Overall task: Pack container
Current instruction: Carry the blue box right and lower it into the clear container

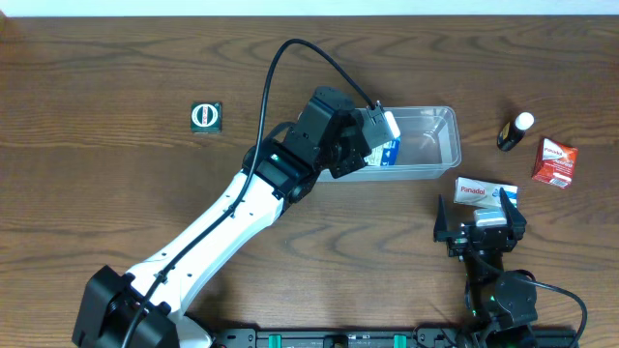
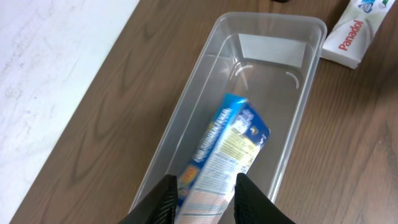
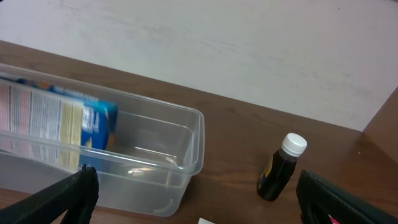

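Above the blue box (image 2: 227, 149) down inside the container (image 2: 273, 22), the left hand (image 2: 205, 190) is holding nothing between its two fingers. The box is lying tilted, low in the container, and its long side is running the same way as the container's long side. The box's far end is pointing toward the empty half of the container. So I think the left hand has already let go, and the box should be settling flat along the container's bottom.

The right hand (image 1: 481, 220) is waiting with its fingers wide apart, holding nothing. A white box (image 1: 484, 190) is lying on the tabletop (image 1: 116, 58) just outside the container's near right corner, between the container and the right hand. The right hand is much nearer to it than the left hand is, so I think it is the one to be picking it up.
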Available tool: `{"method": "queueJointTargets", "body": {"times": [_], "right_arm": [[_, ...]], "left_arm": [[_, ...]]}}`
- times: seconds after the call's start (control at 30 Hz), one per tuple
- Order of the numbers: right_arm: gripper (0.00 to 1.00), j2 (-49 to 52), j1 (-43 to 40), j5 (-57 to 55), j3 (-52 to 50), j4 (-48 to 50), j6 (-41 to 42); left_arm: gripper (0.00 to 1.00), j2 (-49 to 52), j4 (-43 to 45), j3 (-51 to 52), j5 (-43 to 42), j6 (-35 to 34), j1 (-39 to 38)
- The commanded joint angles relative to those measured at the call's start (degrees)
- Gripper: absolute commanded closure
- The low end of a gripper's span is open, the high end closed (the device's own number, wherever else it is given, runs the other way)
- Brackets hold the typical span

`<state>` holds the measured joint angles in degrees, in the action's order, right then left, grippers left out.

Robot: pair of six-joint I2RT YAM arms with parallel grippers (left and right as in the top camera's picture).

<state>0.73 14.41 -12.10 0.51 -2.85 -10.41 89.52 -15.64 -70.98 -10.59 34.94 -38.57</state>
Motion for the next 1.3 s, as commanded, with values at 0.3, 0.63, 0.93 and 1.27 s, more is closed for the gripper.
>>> {"method": "queueJointTargets", "body": {"times": [0.3,0.63,0.93,1.27], "right_arm": [[0.01,-0.09,-0.2,-0.5,-0.2,-0.13,-0.37],[0.01,-0.09,-0.2,-0.52,-0.2,-0.13,-0.37],[0.01,-0.09,-0.2,-0.5,-0.2,-0.13,-0.37],[0.01,-0.09,-0.2,-0.5,-0.2,-0.13,-0.37]], "left_arm": [[0.74,-0.13,0.76,-1.31,-0.76,0.94,0.13],[0.94,0.74,0.72,-1.31,-0.74,-10.73,0.13],[0.94,4.48,-3.15,-1.31,-0.74,-20.79,0.13],[0.94,9.53,-6.43,-1.31,-0.74,-25.09,0.13]]}}
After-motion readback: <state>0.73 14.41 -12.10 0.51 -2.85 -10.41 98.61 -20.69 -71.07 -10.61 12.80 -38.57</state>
